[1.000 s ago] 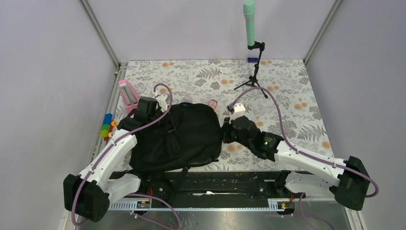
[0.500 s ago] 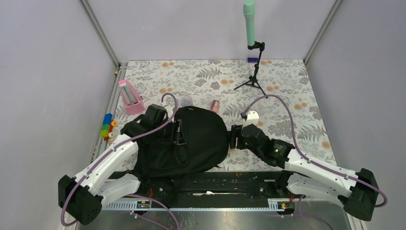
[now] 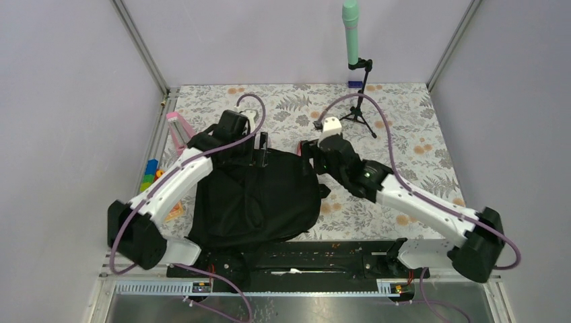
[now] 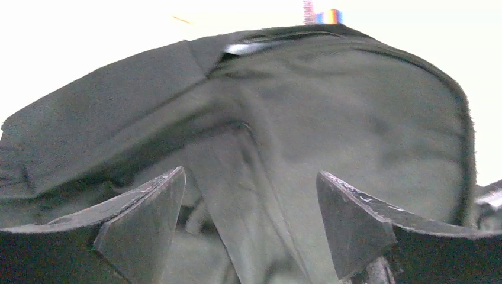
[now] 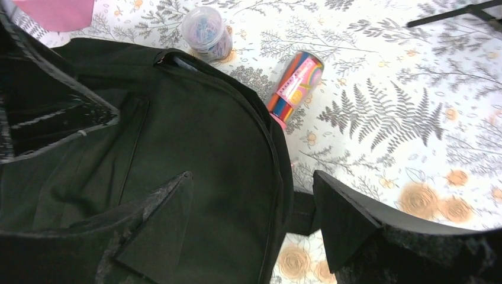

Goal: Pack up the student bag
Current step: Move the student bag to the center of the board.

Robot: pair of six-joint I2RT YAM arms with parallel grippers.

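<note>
- One student bag [image 3: 256, 202] here: black, soft and rumpled, lying flat on the floral table [image 3: 404, 128] at lower centre of the top view, with a curved zip seam around its rim.
- Two claws. The left claw [image 4: 248, 219] is spread wide over the fabric. The right claw [image 5: 251, 195] is spread above the bag's edge. Neither is pinching anything.
- Just beside the bag's rim: one clear jar [image 5: 206, 32] and one striped tube [image 5: 295, 80].

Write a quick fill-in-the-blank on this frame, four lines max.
1. The student bag is ___ in colour.
2. The left gripper and right gripper both have their fingers ___.
3. The striped tube lies on its ___.
4. The green microphone stands on a ___.
Missing words: black; open; side; tripod.
</note>
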